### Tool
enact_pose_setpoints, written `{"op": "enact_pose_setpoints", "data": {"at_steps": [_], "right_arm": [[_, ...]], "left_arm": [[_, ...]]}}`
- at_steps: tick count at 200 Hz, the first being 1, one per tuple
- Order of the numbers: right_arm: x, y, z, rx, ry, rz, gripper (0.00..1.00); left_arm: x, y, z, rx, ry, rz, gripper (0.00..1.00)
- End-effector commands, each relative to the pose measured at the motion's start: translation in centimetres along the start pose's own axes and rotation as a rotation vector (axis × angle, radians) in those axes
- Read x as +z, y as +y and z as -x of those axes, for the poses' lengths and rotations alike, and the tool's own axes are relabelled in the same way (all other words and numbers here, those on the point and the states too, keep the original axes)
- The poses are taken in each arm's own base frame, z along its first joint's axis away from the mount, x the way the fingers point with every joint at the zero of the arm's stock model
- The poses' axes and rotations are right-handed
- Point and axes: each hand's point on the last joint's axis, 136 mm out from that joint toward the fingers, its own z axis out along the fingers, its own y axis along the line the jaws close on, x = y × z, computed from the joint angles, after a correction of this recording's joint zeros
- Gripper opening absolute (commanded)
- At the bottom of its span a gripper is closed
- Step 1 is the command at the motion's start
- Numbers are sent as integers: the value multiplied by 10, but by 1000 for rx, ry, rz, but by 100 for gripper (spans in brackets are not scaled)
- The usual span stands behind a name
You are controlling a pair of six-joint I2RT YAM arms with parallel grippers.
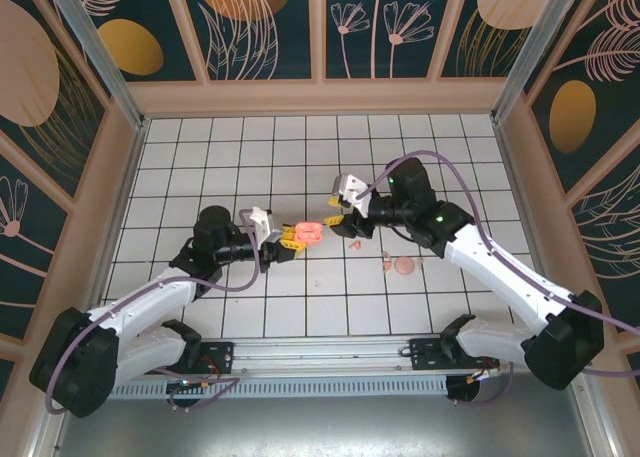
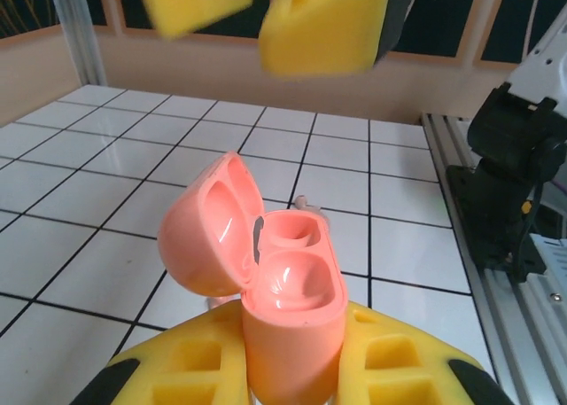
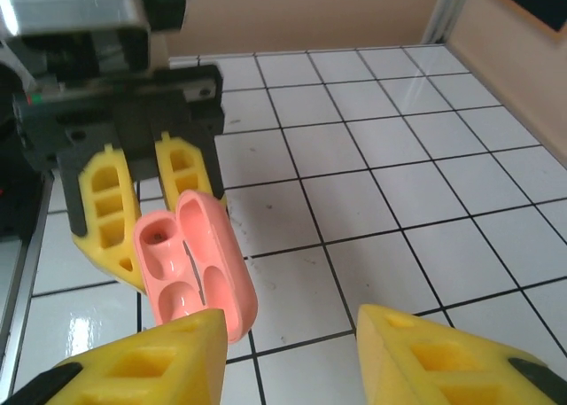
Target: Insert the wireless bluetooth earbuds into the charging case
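Surface: white tiles [image 1: 300,297], floral wall panels [image 1: 260,27]
left gripper [image 1: 293,238]: pinching charging case [image 1: 308,233], lid open, raised
right gripper [image 1: 338,217]: fingers spread, just beside case
earbuds [image 1: 353,245]: on tiles near case; second earbud [image 1: 384,265] beside pale round pod [image 1: 403,267]

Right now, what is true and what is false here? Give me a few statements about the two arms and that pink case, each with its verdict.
1. The left claw is clamped on the case. True.
2. The case's lid is shut. False: it is flipped open.
3. The right claw is pinching an earbud. False: its jaws stand apart with nothing between them.
4. The two hollows inside the case look empty. True.
5. Small pink earbuds lie on the tiled table, near the right arm. True.
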Motion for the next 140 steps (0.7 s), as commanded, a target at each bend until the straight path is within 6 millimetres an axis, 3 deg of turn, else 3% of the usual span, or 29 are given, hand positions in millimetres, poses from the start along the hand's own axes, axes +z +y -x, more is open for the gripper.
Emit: {"op": "enact_pose_setpoints", "data": {"at_steps": [1,27,59,101,140], "right_arm": [[-12,-8,3,129,-46,-49,43],[-15,-31,-30,342,48,-193,42],[-13,-54,-95,712,290,-400,41],[-21,-41,-173,1040,597,-564,39],[-2,-25,-193,1225,620,-518,40]], "left_arm": [[1,10,7,-30,-83,55,16],[3,22,-12,-102,-73,115,15],[7,29,-25,-171,-65,140,13],[10,34,-30,-201,-56,150,12],[10,35,-30,-206,-55,154,12]]}}
